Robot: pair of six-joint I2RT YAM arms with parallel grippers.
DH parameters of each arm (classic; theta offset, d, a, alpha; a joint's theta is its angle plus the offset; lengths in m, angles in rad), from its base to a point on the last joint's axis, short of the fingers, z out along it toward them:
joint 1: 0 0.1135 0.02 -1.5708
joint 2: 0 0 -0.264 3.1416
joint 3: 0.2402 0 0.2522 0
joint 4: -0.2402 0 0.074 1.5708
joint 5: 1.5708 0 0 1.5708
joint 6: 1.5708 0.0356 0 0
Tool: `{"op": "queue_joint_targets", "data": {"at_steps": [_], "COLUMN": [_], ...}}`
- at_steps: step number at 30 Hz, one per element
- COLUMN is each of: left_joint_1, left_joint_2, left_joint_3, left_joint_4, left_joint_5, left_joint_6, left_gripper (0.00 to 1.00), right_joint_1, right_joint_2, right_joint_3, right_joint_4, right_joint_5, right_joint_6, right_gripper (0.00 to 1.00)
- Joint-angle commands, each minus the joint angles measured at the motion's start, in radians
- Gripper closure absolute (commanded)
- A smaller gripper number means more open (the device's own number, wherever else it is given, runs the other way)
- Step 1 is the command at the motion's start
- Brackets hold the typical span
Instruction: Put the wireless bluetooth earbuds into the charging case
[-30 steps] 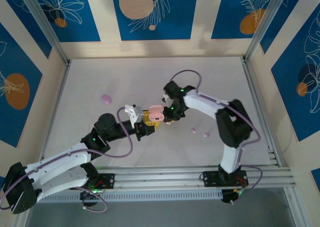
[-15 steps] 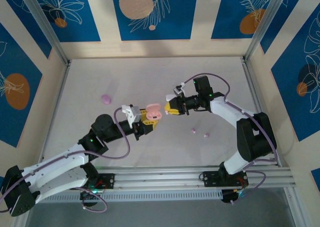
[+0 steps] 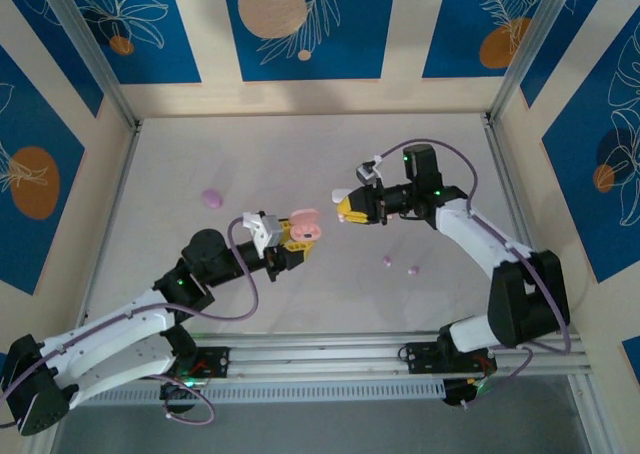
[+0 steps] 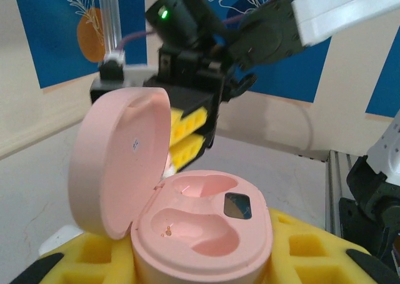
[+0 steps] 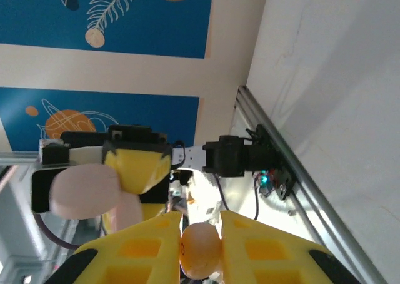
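Right wrist: earbud (image 5: 200, 249) between right claw (image 5: 200, 221) tips (pinched).

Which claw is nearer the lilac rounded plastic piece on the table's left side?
Left. Left claw, gripping the open pink plastic charging case, is right of the lilac piece; right claw, pinching a pale plastic earbud, is farther right.

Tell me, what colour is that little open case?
The charging case is pale pink; the left wrist view shows it best.

Smooth matt pink plastic charging case (image 4: 206, 234); yellow foam-like left gripper pads (image 4: 309, 249); matt pale table (image 3: 300, 154)
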Motion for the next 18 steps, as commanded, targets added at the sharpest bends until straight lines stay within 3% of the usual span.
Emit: {"op": "queue_joint_targets", "data": {"at_steps": [1,9,18], "left_joint_1": [-0.003,-0.003,-0.003], "left_joint_2": [0.024,0.115,0.160], "left_joint_3": [-0.006,0.018,0.035], "left_joint_4": [0.043,0.128,0.188], "left_joint_5": [0.028,0.094,0.120], "left_joint_6": [0.027,0.015,-0.012], "left_gripper": [0.69,0.69,0.69], "right_joint_1": [-0.006,0.034,0.150], "right_joint_2": [-0.109,-0.274,-0.297], "right_joint_3": [0.056,0.038,0.073], "right_joint_4": [-0.130,-0.121,-0.190], "right_joint_5": [0.079,0.150,0.224], "right_joint_6": [-0.078,-0.141,-0.254], "right_gripper": [0.79,0.79,0.79]}}
